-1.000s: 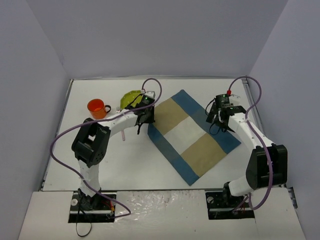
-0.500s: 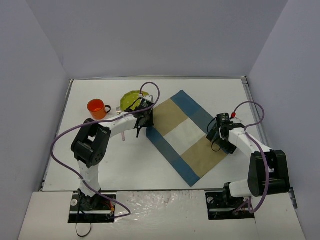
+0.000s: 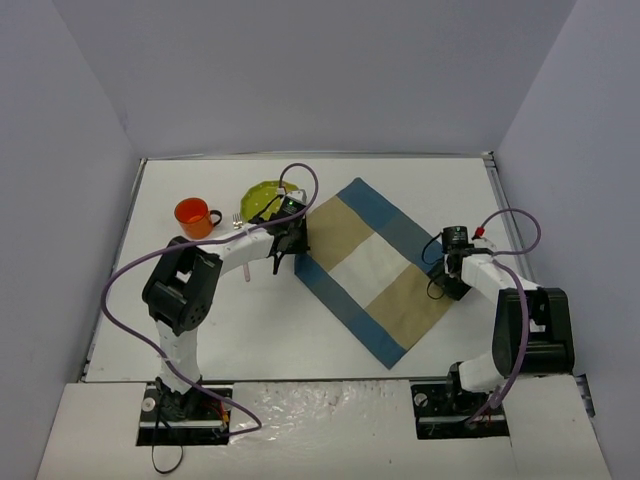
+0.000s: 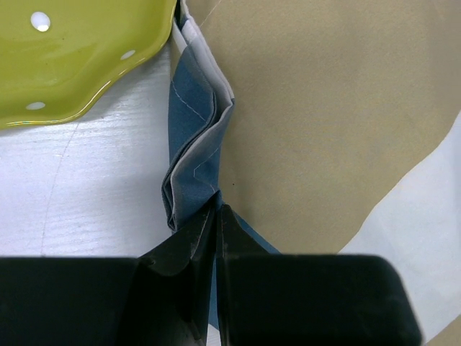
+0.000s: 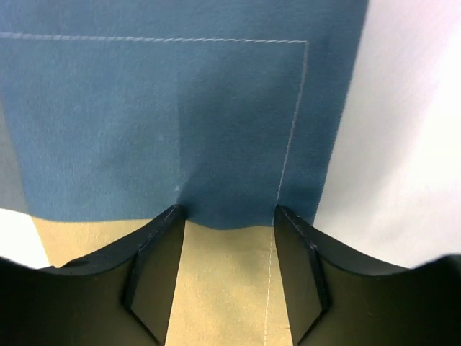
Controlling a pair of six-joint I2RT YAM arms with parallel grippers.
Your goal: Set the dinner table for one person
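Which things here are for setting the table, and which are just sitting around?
For the job: dinner table, checked placemat, yellow-green plate, orange cup, small fork beside the plate.
Just there: purple cables, lavender walls.

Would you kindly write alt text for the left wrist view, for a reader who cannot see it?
The left gripper, with black fingers, is shut on a bunched blue edge of the checked cloth placemat, which fills the right of the view in tan and white. A yellow-green plate with white dots sits at upper left on the white dinner table.
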